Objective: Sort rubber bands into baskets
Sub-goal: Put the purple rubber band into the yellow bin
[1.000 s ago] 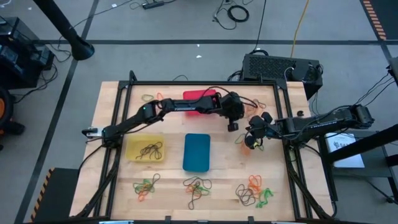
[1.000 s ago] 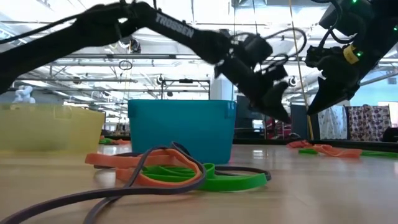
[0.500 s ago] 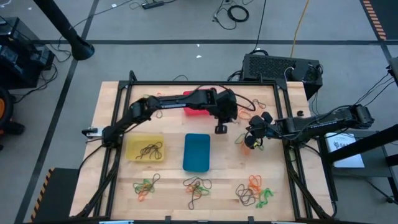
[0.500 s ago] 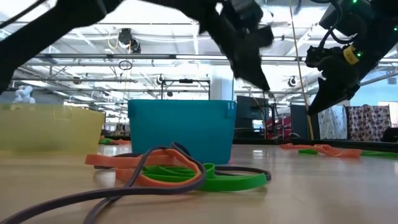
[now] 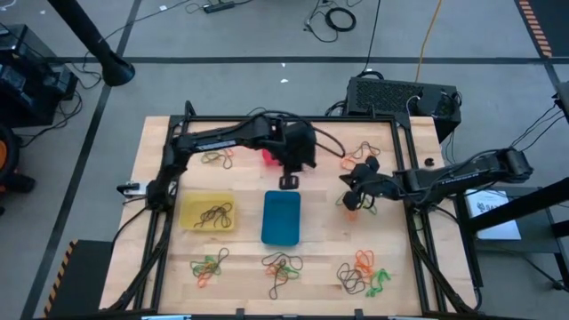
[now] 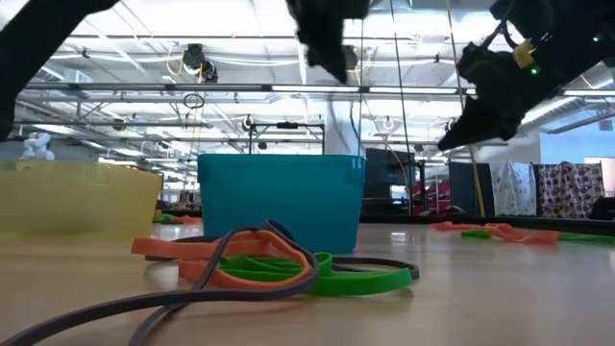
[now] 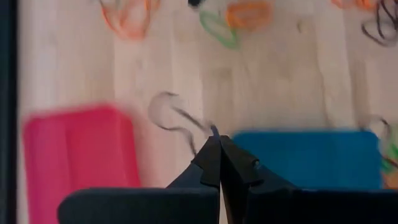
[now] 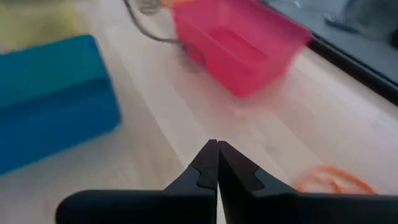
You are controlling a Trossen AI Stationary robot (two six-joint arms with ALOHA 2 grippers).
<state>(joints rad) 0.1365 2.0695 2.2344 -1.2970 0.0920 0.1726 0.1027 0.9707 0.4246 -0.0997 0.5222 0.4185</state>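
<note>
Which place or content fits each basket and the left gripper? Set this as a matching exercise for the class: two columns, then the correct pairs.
Things:
1. yellow basket
2. blue basket
3. red basket
4. left gripper

Descriptions:
A. farthest back, partly under the left arm
B. holds dark rubber bands
C. middle of the table, no bands in it
D. shut, above the blue basket's far edge

Pairs: 1-B, 2-C, 3-A, 4-D

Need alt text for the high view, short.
Overhead of a wooden table: the left gripper, shut, hangs just beyond the blue basket, with the red basket mostly hidden under its arm. The right gripper is shut nearby. The yellow basket holds dark rubber bands; more lie in clusters along the table's edges.
</note>
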